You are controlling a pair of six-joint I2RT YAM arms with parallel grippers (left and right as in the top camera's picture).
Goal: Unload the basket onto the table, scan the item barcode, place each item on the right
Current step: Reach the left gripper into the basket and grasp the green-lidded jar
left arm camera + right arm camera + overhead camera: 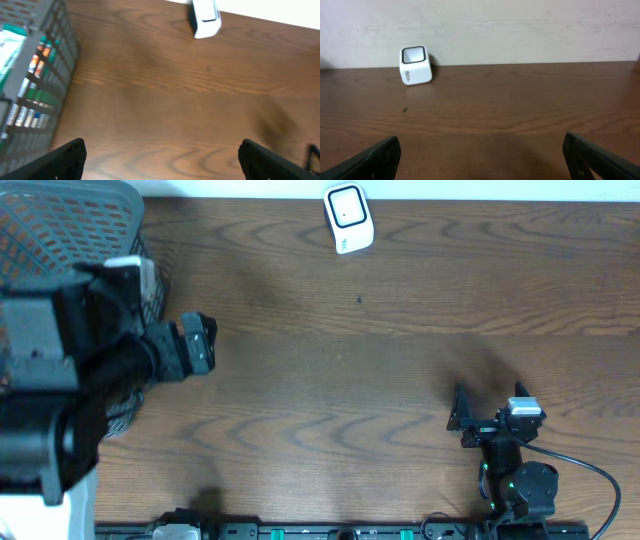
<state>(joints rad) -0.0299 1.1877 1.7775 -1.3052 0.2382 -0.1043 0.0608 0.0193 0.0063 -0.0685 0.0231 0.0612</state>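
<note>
Carton (9,50) is lying in basket (52,75), probably handling light and stiff; flat sides inviting grip. Left gripper (162,157) and right gripper (480,155) are gaping, empty.

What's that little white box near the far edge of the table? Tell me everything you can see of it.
It looks like a small barcode scanner: a rounded white block, plastic by its look, with a square window framed in black on its upward-tilted face and some faint grey print on one side. It stands on the brown wooden table close to the far edge, just in front of the pale wall, and seen from overhead it is turned slightly askew. Only the table touches it; nothing is held before its window.
</note>
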